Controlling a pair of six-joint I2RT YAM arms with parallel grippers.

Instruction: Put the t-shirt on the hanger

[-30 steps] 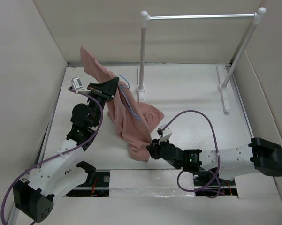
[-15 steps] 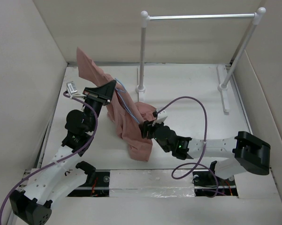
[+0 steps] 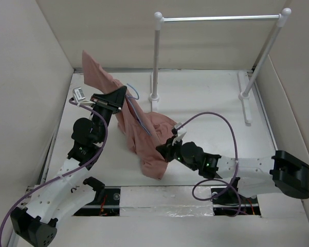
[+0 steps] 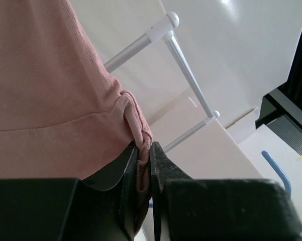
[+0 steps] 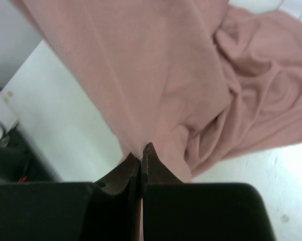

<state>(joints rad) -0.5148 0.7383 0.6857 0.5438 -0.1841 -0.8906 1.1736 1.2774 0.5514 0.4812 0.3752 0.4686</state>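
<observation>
Twin arms, seen from above: the left arm [image 3: 61,180] and right arm [image 3: 249,169] share white shell links between rounded black joint housings, ending in blocky black bases; a purple cable [image 3: 211,114] loops loose along each; a small green light [image 3: 208,164] glows on the right arm's black forearm; a white connector [image 3: 78,94] tips the left wrist; matte black fingers [image 4: 166,175] front both wrist cameras.

Clothes rack [image 3: 221,18] stands upright at the far end of the white table [image 3: 205,103], white posts with a metal rail across the top. Plain beige walls [image 3: 20,92] all round, and a shiny foil strip [image 3: 164,210] along the near edge.
</observation>
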